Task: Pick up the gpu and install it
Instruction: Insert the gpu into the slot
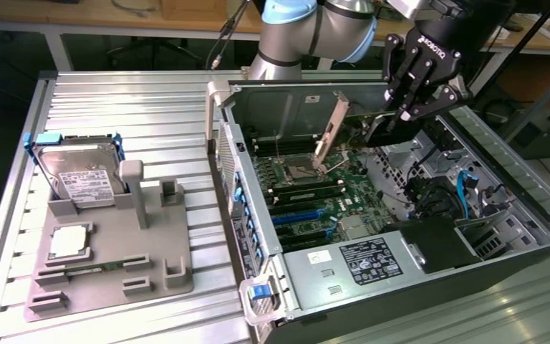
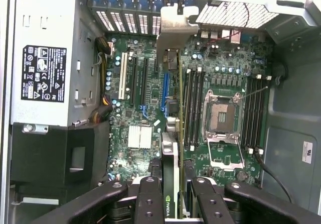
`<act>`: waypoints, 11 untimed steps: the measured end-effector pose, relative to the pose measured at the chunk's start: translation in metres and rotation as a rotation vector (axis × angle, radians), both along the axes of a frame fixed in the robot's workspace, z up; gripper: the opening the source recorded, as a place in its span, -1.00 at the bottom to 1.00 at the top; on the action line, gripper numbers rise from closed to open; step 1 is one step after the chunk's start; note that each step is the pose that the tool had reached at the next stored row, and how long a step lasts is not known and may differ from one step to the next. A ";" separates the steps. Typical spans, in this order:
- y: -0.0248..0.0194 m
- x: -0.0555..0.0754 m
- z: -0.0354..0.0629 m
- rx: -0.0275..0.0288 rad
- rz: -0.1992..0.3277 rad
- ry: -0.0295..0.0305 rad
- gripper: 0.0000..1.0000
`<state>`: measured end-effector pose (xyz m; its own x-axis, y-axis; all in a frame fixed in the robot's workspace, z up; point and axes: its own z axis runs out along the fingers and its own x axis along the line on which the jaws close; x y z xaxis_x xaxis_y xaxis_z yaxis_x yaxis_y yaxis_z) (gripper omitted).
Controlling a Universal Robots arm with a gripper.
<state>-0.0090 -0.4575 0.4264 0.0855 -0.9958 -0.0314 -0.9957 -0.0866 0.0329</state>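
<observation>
GPU (image 1: 331, 132) is clamped edge-on in the gripper (image 1: 404, 115), held up over the open PC case (image 1: 504, 236) w/ its silver bracket end hanging lowest, angled down toward the motherboard (image 1: 323, 193). Card sits tilted, not level, above the board approx. over the CPU socket (image 1: 306, 170) area in the exterior view; not seated in any slot.

Wrist view: fingers (image 2: 148, 199) pinch both faces of the card (image 2: 171, 184), green PCB edge and a logo sticker between them, bracket (image 2: 170, 38) at the far end pointing at the case's rear slot openings. Card runs alongside the blue PCIe slot (image 2: 165, 91), next to the RAM slots (image 2: 193, 108); whether it touches the board can't be told.

Arm (image 1: 314, 29) comes in from the far side of the table. PSU (image 1: 371, 261) w/ label sits at the near end of the case.

On the exterior view's left, well apart from the case, a grey parts tray (image 1: 160, 265) holds a hard drive (image 1: 82, 183) standing upright w/ white label, a CPU chip (image 1: 69, 242) lying flat, and a RAM stick (image 1: 94, 270) near the tray's near edge. All on the ribbed metal table (image 1: 132, 107).
</observation>
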 end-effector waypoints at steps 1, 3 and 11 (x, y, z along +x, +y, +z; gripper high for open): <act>0.0000 -0.001 -0.0001 0.0000 0.000 0.0000 -0.47; 0.0000 -0.003 -0.0002 0.0001 0.000 -0.0002 -0.47; 0.0000 -0.013 -0.0007 0.0002 0.000 -0.0004 -0.47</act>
